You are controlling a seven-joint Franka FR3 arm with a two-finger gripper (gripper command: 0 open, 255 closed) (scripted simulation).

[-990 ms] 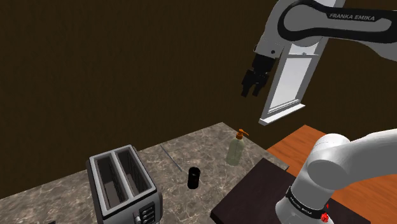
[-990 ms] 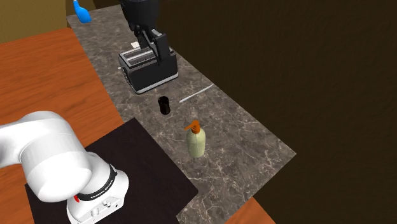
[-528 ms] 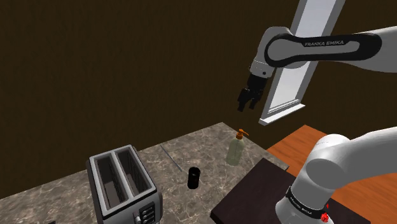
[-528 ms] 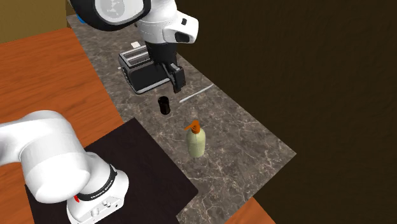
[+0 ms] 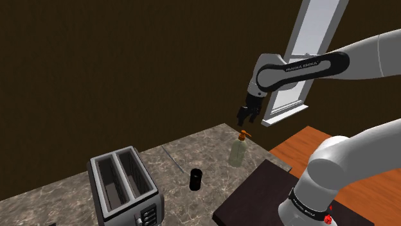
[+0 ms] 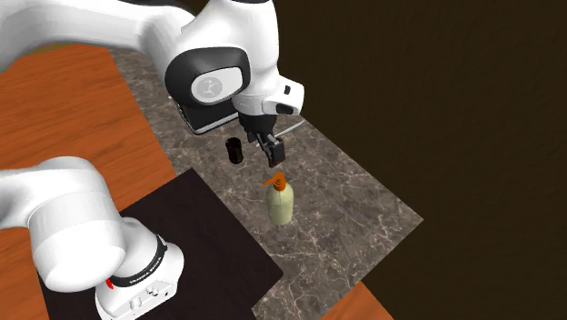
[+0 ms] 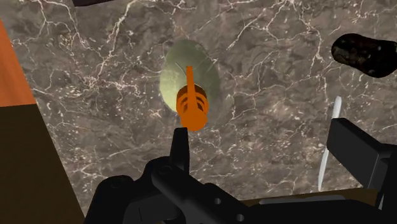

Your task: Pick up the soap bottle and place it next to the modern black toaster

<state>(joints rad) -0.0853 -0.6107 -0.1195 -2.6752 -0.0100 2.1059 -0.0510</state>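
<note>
Black gripper point(image 5: 245, 119) point(image 6: 271, 157) point(image 7: 261, 137) hangs just above the pale green soap bottle point(image 5: 237, 154) point(image 6: 281, 207) point(image 7: 186, 62) on the marbled countertop point(image 6: 350, 205), fingers apart, its orange pump directly beneath.

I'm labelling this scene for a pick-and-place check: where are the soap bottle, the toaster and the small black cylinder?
soap bottle point(image 5: 237, 155): shoulder view, pale green body under the orange pump.
toaster point(image 5: 123, 180): shoulder view, top face by its slots.
small black cylinder point(image 5: 195, 180): shoulder view, its side wall.

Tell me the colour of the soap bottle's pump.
Orange pump on a pale yellow-green bottle; clearest in the wrist view.
</note>
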